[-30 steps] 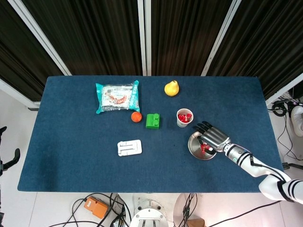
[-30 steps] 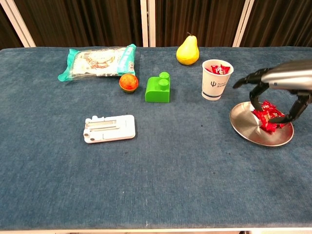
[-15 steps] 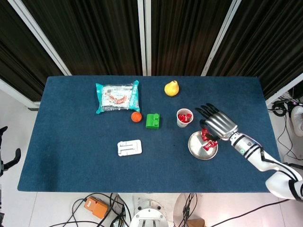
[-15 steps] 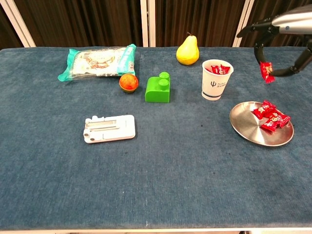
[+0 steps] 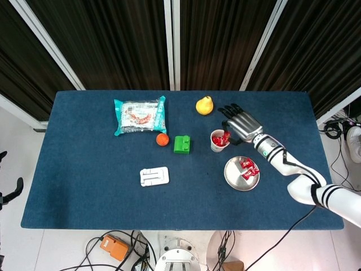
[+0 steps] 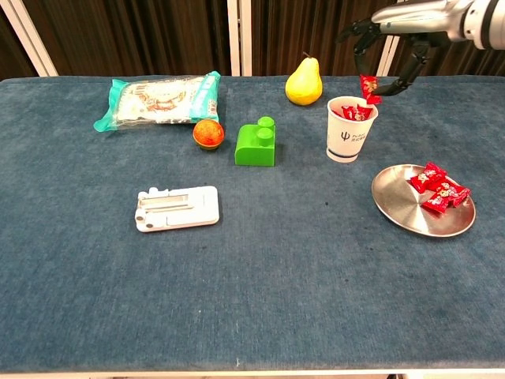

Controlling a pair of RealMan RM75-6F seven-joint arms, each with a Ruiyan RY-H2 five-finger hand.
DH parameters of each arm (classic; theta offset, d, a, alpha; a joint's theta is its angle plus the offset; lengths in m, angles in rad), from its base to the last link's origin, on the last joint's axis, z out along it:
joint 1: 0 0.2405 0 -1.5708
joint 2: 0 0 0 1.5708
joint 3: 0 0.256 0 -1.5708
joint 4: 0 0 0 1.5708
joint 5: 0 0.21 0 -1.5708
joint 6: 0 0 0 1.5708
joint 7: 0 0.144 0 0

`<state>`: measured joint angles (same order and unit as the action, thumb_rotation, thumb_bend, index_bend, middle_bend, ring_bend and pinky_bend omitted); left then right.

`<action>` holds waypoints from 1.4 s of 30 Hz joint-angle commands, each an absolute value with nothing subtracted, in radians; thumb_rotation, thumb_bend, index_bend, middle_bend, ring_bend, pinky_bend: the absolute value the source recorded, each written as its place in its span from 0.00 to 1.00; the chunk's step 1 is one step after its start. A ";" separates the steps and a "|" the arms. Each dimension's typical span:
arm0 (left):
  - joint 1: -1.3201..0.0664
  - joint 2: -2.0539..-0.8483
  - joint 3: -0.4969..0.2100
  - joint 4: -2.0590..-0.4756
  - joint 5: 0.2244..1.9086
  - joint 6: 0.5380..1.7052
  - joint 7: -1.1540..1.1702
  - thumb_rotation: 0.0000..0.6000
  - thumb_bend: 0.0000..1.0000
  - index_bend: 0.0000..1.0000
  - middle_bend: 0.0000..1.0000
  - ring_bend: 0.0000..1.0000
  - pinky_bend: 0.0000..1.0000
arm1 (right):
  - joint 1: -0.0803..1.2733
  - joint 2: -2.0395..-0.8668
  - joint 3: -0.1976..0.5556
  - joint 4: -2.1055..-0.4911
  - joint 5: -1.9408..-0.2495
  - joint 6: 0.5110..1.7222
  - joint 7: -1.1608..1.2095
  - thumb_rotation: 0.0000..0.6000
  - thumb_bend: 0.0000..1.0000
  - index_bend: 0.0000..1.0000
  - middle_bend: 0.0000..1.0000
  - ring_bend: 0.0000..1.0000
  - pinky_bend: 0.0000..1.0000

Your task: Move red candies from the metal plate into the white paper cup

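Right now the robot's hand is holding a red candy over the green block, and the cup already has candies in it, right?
Not quite. The right hand holds the red candy over the white paper cup, not the green block, which sits to the cup's left. The chest view shows it best. The cup does already hold red candies.

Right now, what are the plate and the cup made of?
The plate looks like shiny polished metal: silvery and mirror-like. The cup looks like matte white paper with a small printed logo, though thin plastic can't be ruled out.
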<state>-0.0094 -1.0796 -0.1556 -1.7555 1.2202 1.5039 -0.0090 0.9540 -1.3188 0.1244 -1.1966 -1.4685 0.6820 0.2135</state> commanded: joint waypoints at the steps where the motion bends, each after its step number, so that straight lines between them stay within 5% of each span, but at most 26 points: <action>1: -0.010 -1.079 -0.157 -1.755 1.218 1.501 -0.012 1.00 0.35 0.12 0.00 0.00 0.00 | 0.973 -1.347 0.129 -1.160 -1.471 0.673 0.230 1.00 0.61 0.62 0.09 0.00 0.00; 17: -0.011 -1.078 -0.156 -1.758 1.216 1.497 -0.009 1.00 0.35 0.12 0.00 0.00 0.00 | 1.010 -1.406 0.107 -1.070 -1.469 0.624 0.245 1.00 0.61 0.54 0.09 0.00 0.00; 24: -0.011 -1.076 -0.156 -1.758 1.214 1.494 -0.010 1.00 0.35 0.12 0.00 0.00 0.00 | 1.012 -1.410 0.101 -1.073 -1.474 0.631 0.258 1.00 0.56 0.33 0.09 0.00 0.00; 30: -0.012 -1.076 -0.155 -1.758 1.214 1.494 -0.009 1.00 0.35 0.12 0.00 0.00 0.00 | 1.010 -1.398 0.098 -1.092 -1.483 0.648 0.275 1.00 0.54 0.29 0.09 0.00 0.00; 37: -0.011 -1.075 -0.156 -1.755 1.217 1.495 -0.014 1.00 0.35 0.12 0.00 0.00 0.00 | 0.942 -1.287 0.119 -1.198 -1.472 0.779 0.265 1.00 0.51 0.26 0.09 0.00 0.00; 42: -0.013 -1.077 -0.154 -1.755 1.220 1.493 -0.010 1.00 0.35 0.12 0.00 0.00 0.00 | 0.797 -1.127 0.147 -1.405 -1.429 0.994 0.222 1.00 0.42 0.01 0.09 0.00 0.00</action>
